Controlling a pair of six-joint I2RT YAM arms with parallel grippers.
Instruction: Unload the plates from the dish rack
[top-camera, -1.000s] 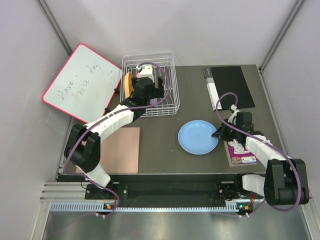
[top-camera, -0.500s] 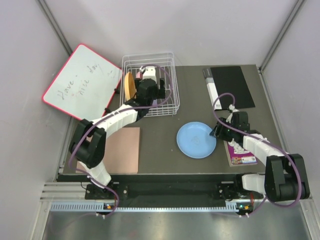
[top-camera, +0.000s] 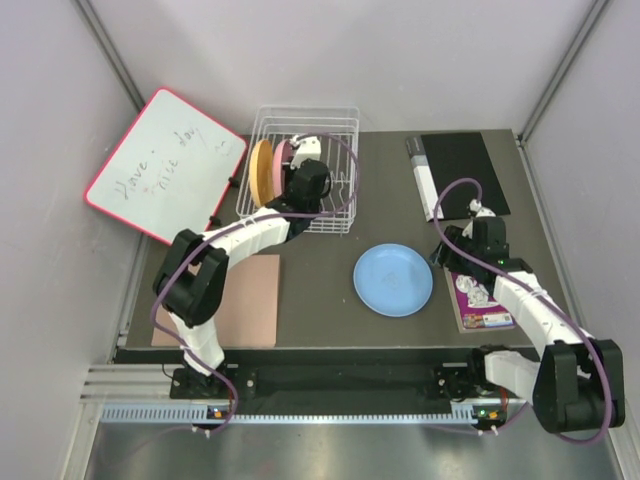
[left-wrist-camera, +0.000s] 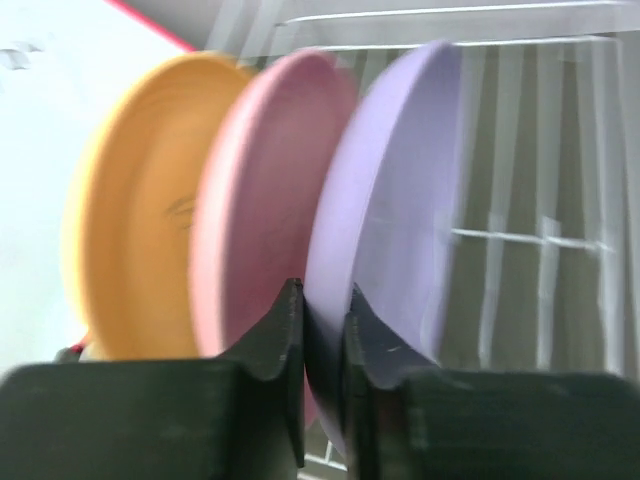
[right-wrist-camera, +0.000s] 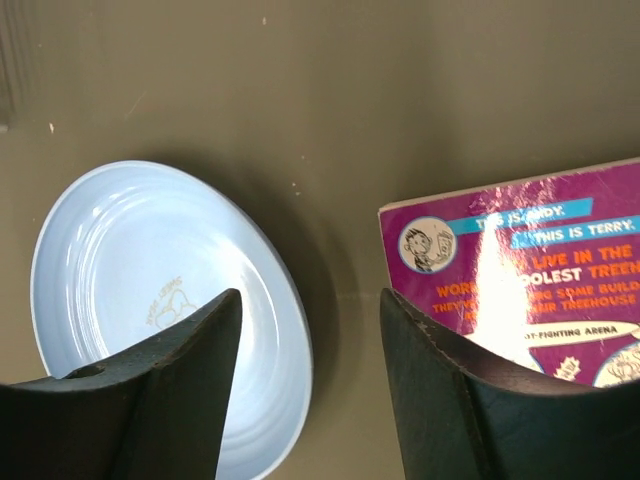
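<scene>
Left wrist view alone shows jaws pinching the purple plate (left-wrist-camera: 395, 190).

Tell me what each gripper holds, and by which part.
Left gripper pinches the purple plate by its rim; right gripper is open, holding nothing.

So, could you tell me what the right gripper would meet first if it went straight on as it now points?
Most likely the bare table, in the strip between the light blue plate and the purple book: the right gripper has open jaws straddling that gap. Depth is unclear, though.
</scene>
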